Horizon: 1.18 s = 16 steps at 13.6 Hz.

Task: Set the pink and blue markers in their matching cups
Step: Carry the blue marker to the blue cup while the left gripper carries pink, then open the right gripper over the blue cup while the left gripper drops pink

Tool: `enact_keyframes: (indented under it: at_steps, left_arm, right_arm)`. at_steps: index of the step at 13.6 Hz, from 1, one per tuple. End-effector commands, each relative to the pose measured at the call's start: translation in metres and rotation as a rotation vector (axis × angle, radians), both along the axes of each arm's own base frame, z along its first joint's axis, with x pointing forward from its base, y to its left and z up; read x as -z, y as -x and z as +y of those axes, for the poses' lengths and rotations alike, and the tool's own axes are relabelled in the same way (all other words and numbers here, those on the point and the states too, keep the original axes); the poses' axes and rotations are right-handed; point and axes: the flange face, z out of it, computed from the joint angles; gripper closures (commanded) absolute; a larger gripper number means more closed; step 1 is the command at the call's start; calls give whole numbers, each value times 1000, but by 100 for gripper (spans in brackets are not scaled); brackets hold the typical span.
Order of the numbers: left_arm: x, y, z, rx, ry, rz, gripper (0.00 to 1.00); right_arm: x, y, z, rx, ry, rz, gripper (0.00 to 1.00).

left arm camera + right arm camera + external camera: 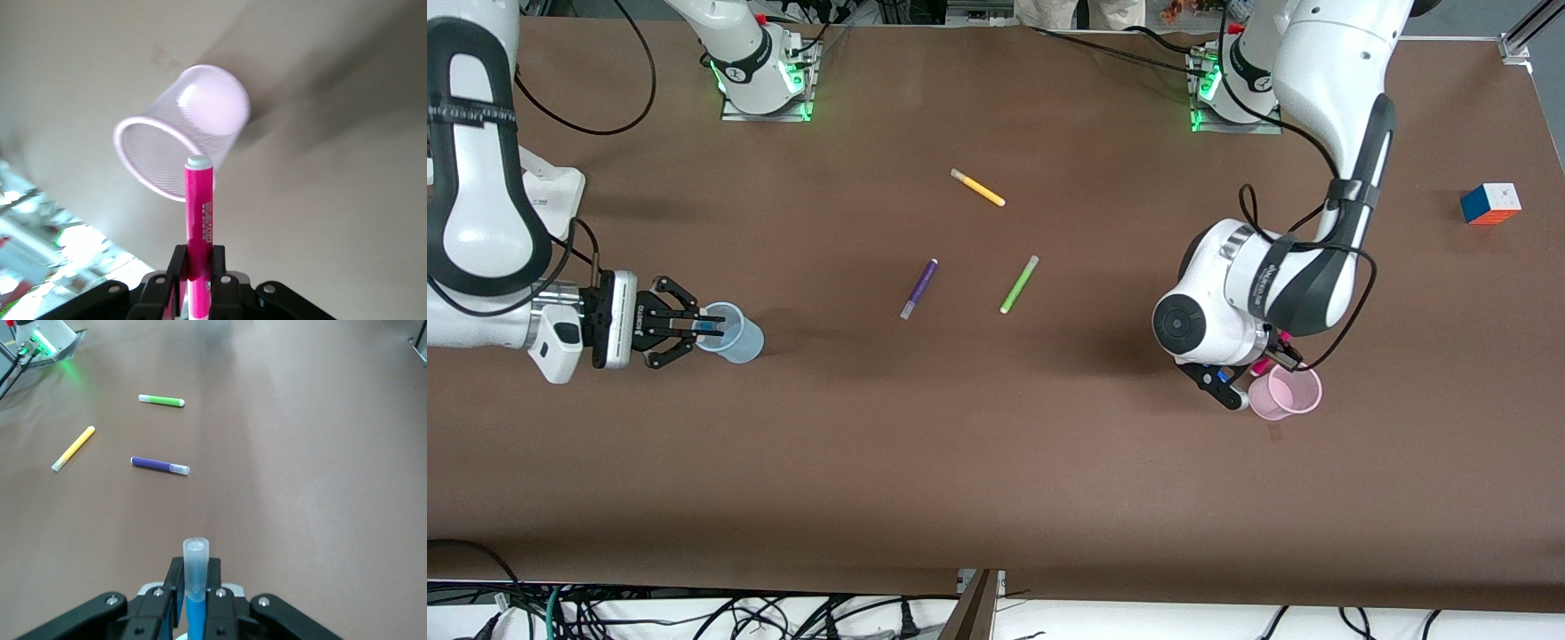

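Observation:
My right gripper [710,322] is shut on the blue marker [195,587], which stands upright with its greyish cap on top. It holds the marker over the mouth of the light blue cup [738,338], which stands toward the right arm's end of the table. My left gripper [1254,372] is shut on the pink marker [199,213]. The marker's back end is at the rim of the pale pink cup [200,117]. That cup [1288,394] stands toward the left arm's end of the table.
A purple marker [919,289], a green marker [1019,284] and a yellow marker [977,188] lie loose mid-table, farther from the front camera than both cups. A colour cube [1490,204] sits near the table edge at the left arm's end.

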Motion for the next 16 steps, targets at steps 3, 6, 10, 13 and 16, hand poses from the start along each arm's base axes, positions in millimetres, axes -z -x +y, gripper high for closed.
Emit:
enact_keyframes:
  at_steps: [3,6,10,13,16]
  left_arm:
    - [13,-11,17,83,-137,18,100]
    - [31,-16,30,110,-197,30,100]
    - [48,-16,39,103,-206,43,100]
    - [43,-24,45,82,-190,26,1]
    - [39,-25,39,87,-168,13,0]
  right_arm:
    - [30,4,-13,-42,-120,-9,95]
    - [36,7,-22,-32,-133,22,74]
    - [23,5,-36,93,-101,123,0]
    - [-37,-5,-25,256,55,312,0]
    - [-83,-2,3,422,332,435,0]
